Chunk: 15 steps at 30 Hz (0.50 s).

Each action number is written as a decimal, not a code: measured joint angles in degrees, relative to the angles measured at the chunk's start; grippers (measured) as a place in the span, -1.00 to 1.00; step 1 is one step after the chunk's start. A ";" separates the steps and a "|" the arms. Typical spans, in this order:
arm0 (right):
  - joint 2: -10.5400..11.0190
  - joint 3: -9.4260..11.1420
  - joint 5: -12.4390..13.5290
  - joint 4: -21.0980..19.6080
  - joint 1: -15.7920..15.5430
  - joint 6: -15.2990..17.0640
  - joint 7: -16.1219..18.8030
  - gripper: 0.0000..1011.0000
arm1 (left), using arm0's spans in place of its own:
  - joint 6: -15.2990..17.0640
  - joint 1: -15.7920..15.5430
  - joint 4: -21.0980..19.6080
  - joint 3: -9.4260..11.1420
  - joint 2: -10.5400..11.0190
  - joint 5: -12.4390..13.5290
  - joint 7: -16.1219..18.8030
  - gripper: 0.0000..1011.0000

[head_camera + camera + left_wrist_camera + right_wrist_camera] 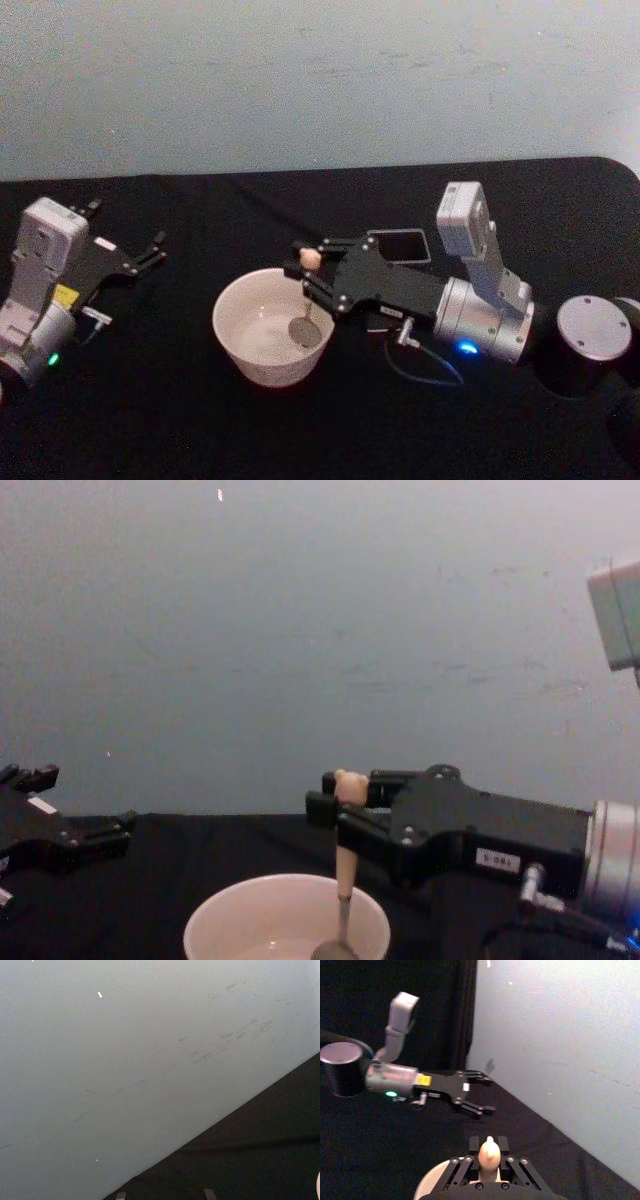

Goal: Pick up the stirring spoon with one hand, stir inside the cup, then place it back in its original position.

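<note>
Head view: right gripper (312, 272) clamped on stirring spoon (301, 326), its bowl inside cup (268, 372), stirring likely underway; next, upright return into dark holder (402, 244); left gripper (150, 252) parked, jaws apart.

Upright stirring spoon (344, 872) dips into off-white cup (221, 318); dark holder (400, 233) near.

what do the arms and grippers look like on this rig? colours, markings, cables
Both alike: left gripper and right gripper are black flat-plate linkages on silver cylindrical wrists, each with a pale grey camera box. Left has a yellow label and green light; right a white label, blue light and a thin looping cable.
</note>
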 joint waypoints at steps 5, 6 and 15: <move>0.82 -0.96 0.77 -2.10 -1.10 0.20 1.27 -0.58 | 0.00 0.00 0.00 0.00 0.00 0.00 0.00 0.98; 0.82 -1.14 0.88 -2.30 -1.17 0.21 1.40 -0.58 | 0.00 0.00 0.00 0.00 0.00 0.00 0.00 0.98; -1.02 -3.04 1.54 -1.68 -0.22 0.49 1.79 -0.58 | 0.00 0.00 0.00 0.00 0.00 0.00 0.00 0.98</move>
